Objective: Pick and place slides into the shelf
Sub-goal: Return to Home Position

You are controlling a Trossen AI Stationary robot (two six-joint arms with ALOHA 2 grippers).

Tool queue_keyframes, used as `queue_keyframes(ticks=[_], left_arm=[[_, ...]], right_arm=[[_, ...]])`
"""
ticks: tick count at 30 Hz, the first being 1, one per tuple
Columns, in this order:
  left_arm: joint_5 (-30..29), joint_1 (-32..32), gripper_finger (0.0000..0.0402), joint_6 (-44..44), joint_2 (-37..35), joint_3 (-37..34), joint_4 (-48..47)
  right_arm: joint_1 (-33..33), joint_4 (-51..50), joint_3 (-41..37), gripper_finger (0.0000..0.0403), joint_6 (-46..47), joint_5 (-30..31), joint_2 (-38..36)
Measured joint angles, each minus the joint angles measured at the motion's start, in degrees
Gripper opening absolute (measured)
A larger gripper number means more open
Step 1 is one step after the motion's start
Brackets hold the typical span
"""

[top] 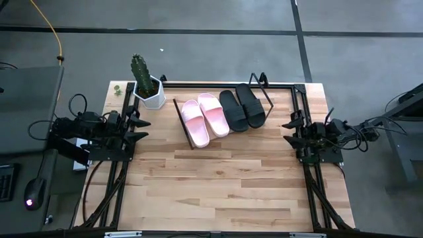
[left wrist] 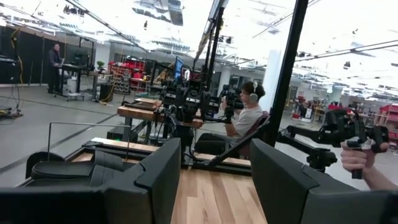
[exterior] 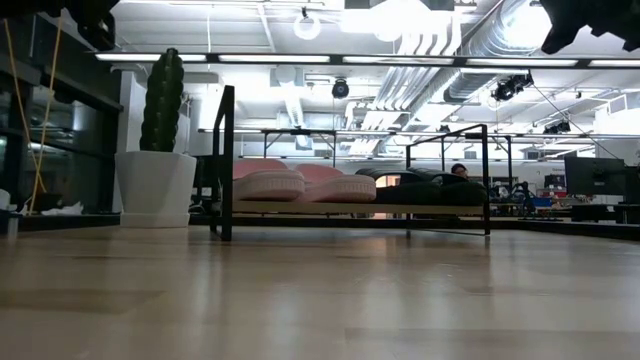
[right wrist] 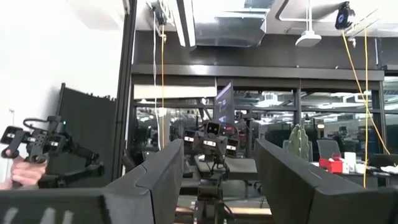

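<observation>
Two light pink slides (top: 203, 118) and two black slides (top: 242, 108) lie side by side, soles down, on the slanted shelf (top: 268, 99) at the table's far middle. In the low view the pink slides (exterior: 300, 185) and black slides (exterior: 430, 190) rest on the shelf's board (exterior: 350, 210). My left gripper (top: 142, 129) waits open at the table's left edge, clear of the shelf. Its wrist view shows the fingers apart (left wrist: 214, 180) and a black slide (left wrist: 68, 168) beyond them. My right gripper (top: 287, 132) waits open at the right edge, fingers apart (right wrist: 217, 180).
A cactus in a white pot (top: 149, 86) stands at the far left, beside the shelf. Bare wooden tabletop (top: 218, 185) spreads between the arms and toward the near edge. A seated person (left wrist: 245, 118) and a hand on a controller (left wrist: 357, 155) show beyond the table.
</observation>
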Motion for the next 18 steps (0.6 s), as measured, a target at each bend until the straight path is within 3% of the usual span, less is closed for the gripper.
queue_keyframes(ticks=[18], left_arm=[[-0.5,0.0,0.0177,-1.1,0.0,-3.4,0.8]], right_arm=[[0.0,-0.3,-4.0,0.0188,1.8,0.2,0.1]])
